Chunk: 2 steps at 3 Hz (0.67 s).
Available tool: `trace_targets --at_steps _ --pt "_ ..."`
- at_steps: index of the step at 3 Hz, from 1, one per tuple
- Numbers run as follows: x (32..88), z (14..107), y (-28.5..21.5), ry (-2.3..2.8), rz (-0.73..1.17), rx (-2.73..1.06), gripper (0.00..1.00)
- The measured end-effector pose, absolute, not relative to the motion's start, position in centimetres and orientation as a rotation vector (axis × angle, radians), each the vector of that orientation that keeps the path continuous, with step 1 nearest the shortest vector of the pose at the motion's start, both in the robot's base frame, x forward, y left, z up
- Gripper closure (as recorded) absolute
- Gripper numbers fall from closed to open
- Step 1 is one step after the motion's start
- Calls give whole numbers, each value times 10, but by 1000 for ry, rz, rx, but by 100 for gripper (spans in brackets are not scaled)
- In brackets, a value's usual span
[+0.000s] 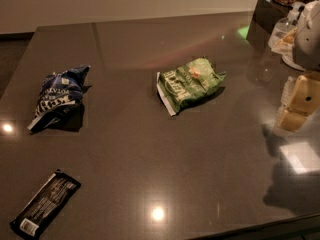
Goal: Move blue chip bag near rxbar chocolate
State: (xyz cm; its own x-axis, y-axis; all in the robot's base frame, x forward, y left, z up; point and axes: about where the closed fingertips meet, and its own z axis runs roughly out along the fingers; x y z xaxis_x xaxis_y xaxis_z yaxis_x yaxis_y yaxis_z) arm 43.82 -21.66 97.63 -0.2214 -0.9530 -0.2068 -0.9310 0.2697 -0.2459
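Note:
The blue chip bag lies crumpled on the dark table at the left, its white lettering facing up. The rxbar chocolate lies flat near the front left corner, with its white label at the near end, well below the blue bag. My gripper hangs above the table's right edge, far from both and holding nothing that I can see.
A green chip bag lies in the middle of the dark table. A dark box with containers stands at the back right corner. The table's front edge runs along the bottom right.

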Motion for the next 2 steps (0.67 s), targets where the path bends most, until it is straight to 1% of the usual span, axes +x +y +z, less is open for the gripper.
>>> trace_targets --at_steps 1,2 --pt "439 978 -216 2230 -98 -1723 0" --pt "469 987 -194 2177 -31 -1664 0"
